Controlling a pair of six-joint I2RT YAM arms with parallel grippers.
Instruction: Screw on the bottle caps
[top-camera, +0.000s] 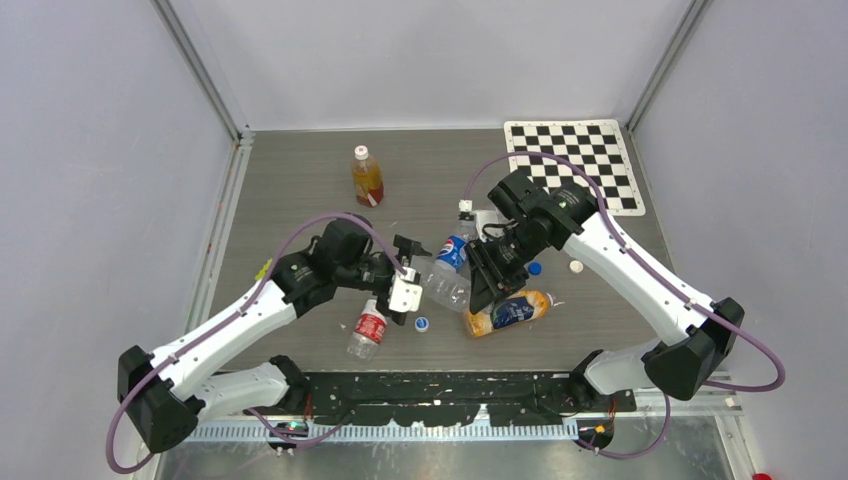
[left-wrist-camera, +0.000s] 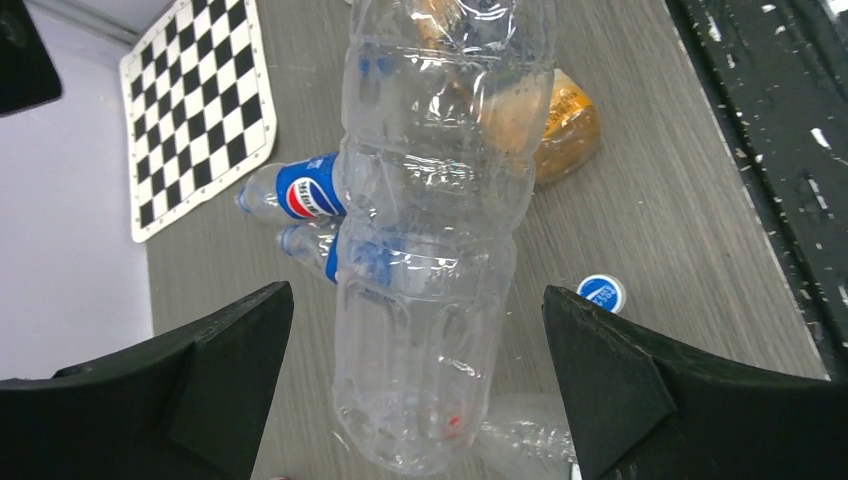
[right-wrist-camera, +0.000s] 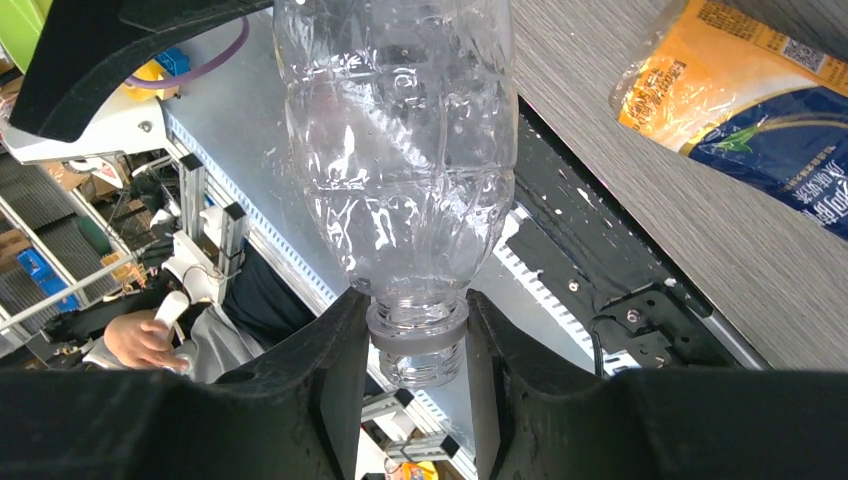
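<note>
Right wrist view showed the right gripper (right-wrist-camera: 415, 310) clamped on the neck of a clear bottle (right-wrist-camera: 400, 160). Its threaded mouth was bare, probably held out that way for capping. The left gripper (left-wrist-camera: 415, 310) stood wide apart on either side of the bottle's body without touching it, seemingly ready to steady it. In the top view I counted five bottles, perhaps a sixth half hidden, and three loose caps on the bench (top-camera: 300, 200). A blue cap (top-camera: 421, 323) lay at 7 o'clock from the held bottle, and a second blue cap (top-camera: 536, 268) and a white cap (top-camera: 575, 266) at 3 o'clock.
</note>
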